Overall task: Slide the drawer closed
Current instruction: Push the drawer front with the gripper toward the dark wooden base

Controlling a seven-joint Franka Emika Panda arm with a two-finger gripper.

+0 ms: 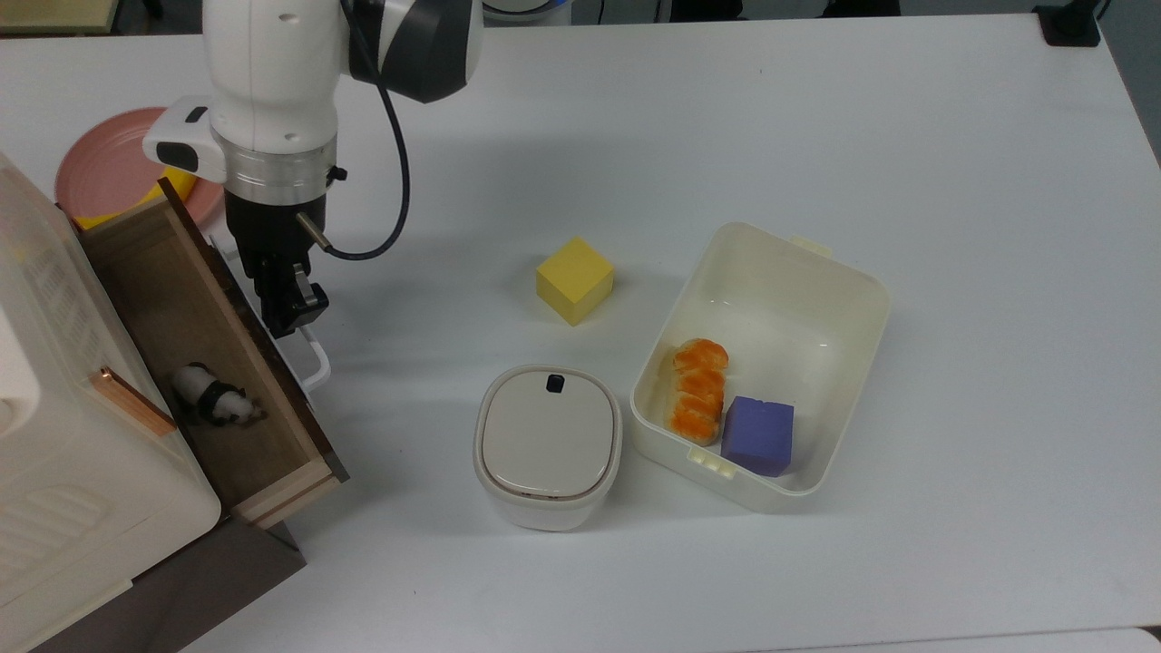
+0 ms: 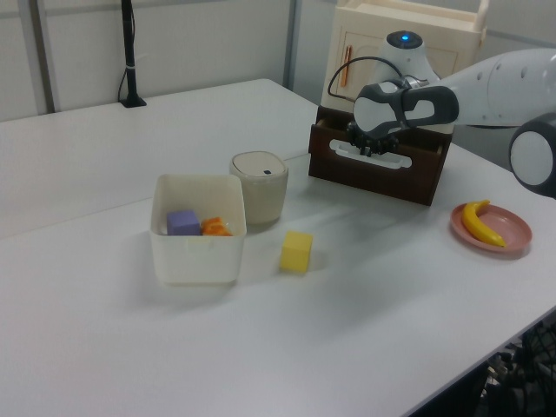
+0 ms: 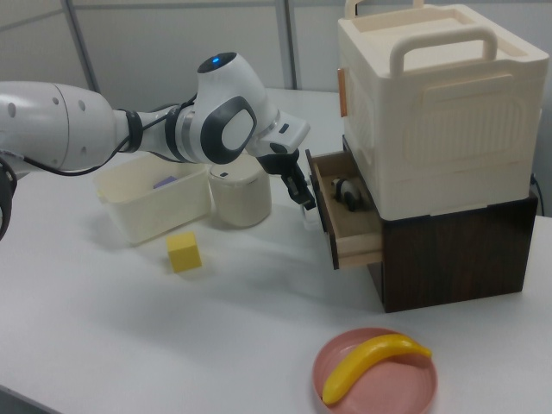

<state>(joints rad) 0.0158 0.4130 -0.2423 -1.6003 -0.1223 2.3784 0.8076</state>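
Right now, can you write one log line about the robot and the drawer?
step: closing drawer | gripper: at white handle | drawer: part open, small toy inside | contact: cannot tell

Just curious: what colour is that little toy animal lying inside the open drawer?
Black and white; the toy shows best in the top view.
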